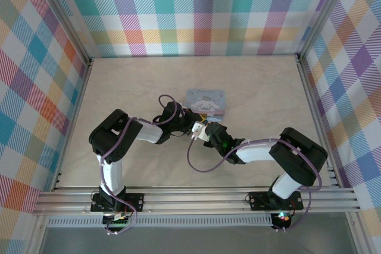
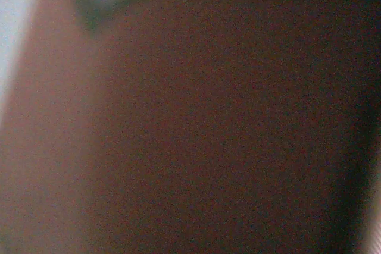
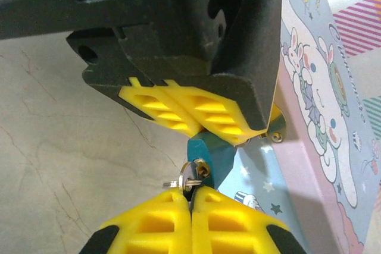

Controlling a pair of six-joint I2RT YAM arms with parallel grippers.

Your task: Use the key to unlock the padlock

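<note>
Item, padlock (image 3: 213, 154): we record a small teal-blue body at centre frame of the right wrist view, its upper end clamped between the yellow pads (image 3: 156, 106) of the left gripper (image 3: 197, 124), which reaches in from the upper part of the frame with its jaws narrowed onto the lock. Item, key (image 3: 189, 175): silvery, touching the padlock's lower face, pinched between the closed yellow fingertips of the right gripper (image 3: 190, 197) at the bottom edge; we cannot tell how far it sits in the lock. Item, tin box (image 3: 321, 129): pale blue with a cartoon print, lying along the right side of the frame, just beside the padlock. Item, table (image 1: 256, 87): pale marbled surface; in the top view the two arms meet at centre frame, just below the tin box. Left wrist view: a dark reddish blur in which we can identify nothing
</note>
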